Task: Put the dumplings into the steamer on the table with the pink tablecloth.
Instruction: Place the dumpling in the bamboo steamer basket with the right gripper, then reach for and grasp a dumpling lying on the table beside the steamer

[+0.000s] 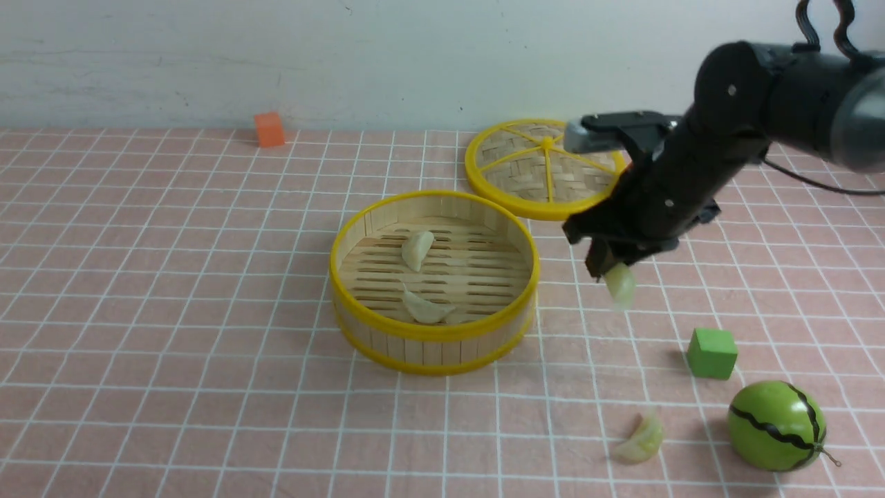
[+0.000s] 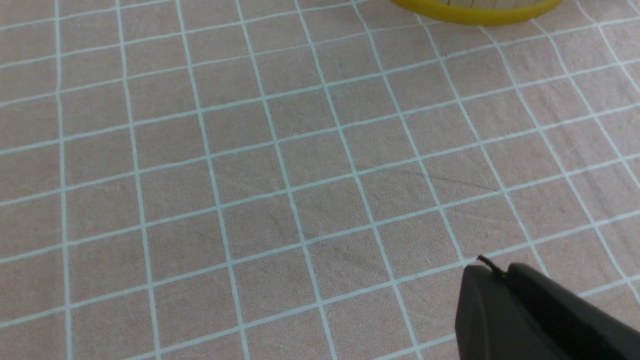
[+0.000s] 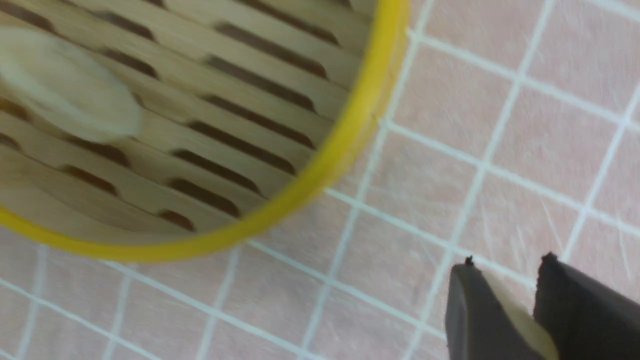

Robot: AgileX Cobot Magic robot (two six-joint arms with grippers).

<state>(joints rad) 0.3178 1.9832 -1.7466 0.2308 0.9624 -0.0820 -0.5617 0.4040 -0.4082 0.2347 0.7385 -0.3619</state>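
Right gripper (image 1: 607, 268): pinching a pale green dumpling (image 1: 621, 287), which hangs from the jaws in the air, clear of the cloth.
Held dumpling's place: to the right of the steamer (image 1: 433, 330), outside its yellow rim and not yet over the slatted floor.
Left gripper (image 2: 500, 274): jaws pressed together on nothing, well above bare pink tablecloth (image 2: 250, 175).
Already in the steamer: two cream-white ones, a back dumpling (image 1: 417, 250) and a front dumpling (image 1: 426, 309).
Left to fetch: a loose dumpling (image 1: 641, 440) lying on the desk (image 1: 173, 277) near the right front, to the left of the green cube (image 1: 712, 353) and the toy watermelon (image 1: 777, 426).
Lid (image 1: 525, 162): flat behind the steamer, out of the way.
Progress: I judge about half done; the third needs carrying over the rim and releasing, then the fourth.
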